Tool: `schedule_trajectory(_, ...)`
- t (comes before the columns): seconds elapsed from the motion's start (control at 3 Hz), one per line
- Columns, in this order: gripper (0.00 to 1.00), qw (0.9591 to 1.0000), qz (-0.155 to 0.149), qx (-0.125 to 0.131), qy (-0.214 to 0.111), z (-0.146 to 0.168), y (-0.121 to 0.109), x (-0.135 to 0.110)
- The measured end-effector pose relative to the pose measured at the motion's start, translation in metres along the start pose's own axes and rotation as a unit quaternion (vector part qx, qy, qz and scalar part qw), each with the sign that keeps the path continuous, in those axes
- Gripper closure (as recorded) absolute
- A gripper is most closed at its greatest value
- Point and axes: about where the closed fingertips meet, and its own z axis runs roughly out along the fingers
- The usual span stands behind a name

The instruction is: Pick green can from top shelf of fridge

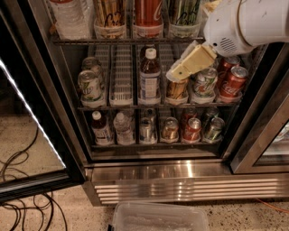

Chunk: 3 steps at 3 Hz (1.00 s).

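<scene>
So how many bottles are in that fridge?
4: a clear bottle top left; a white-capped bottle mid-shelf, left of the gripper; a labelled bottle and a water bottle bottom left. The arm may hide others.

Shop-like spot: stocked glass-door drinks fridge [158, 173]; pincer [177, 75] at middle rack [122, 107].

The green can [183, 10] on the top shelf [122, 40] is flanked closely by a red can [148, 11] at its left and crowded by the white arm [253, 20] at its right. The gripper [180, 70] is poised lower, before the middle-shelf cans [205, 83].
</scene>
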Motion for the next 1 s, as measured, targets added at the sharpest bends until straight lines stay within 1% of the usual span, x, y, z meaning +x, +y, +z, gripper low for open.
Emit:
schedule_trajectory(0.33,0.0,0.9985,0.011,0.041,-0.036,0.009,-0.001,-0.021)
schedule_trajectory(0.67,0.0,0.9932,0.035,0.102,-0.042,0.004,-0.004,-0.024)
schedule_trajectory(1.0,0.0,0.9851,0.063,0.155,-0.038,-0.005,-0.004,-0.017)
